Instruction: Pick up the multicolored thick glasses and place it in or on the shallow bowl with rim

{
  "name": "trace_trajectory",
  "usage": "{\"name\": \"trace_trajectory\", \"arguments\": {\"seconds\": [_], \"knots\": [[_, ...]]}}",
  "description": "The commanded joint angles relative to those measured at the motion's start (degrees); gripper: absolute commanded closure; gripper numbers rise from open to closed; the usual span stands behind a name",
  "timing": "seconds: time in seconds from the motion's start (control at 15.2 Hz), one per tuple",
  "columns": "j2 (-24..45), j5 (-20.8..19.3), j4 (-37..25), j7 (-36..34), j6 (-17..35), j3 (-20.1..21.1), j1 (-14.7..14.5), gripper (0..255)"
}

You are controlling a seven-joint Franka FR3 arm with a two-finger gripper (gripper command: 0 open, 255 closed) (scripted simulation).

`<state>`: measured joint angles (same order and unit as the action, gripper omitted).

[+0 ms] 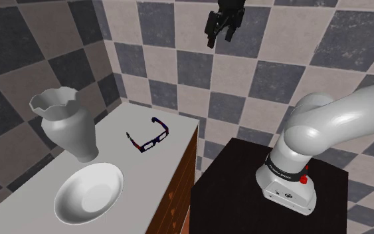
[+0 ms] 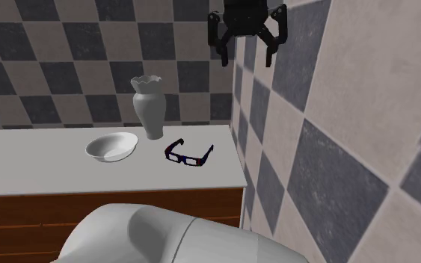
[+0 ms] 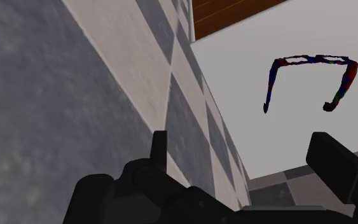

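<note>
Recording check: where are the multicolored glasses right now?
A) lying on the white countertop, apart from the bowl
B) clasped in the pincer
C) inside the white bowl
A: the glasses lie on the countertop beside the empty bowl, while the open pincer hangs high above, holding nothing.

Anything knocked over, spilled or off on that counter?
Nothing stands out. The glasses sit unfolded on the white counter, apart from the bowl. The bowl and the vase both stand upright, and nothing is spilled. The gripper hangs open high up by the wall.
</note>
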<state>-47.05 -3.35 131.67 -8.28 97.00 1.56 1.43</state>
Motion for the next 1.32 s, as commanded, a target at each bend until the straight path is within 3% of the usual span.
{"name": "trace_trajectory", "arguments": {"seconds": [0.0, 0.66, 1.25], "knots": [[0.0, 0.0, 0.0, 0.0, 0.0, 0.0, 0.0, 0], [10.76, 2.04, 8.39, -4.28, 17.76, 3.71, -1.46, 0], [26.42, 2.15, 9.63, -8.53, 33.48, 7.47, -2.12, 0]]}}
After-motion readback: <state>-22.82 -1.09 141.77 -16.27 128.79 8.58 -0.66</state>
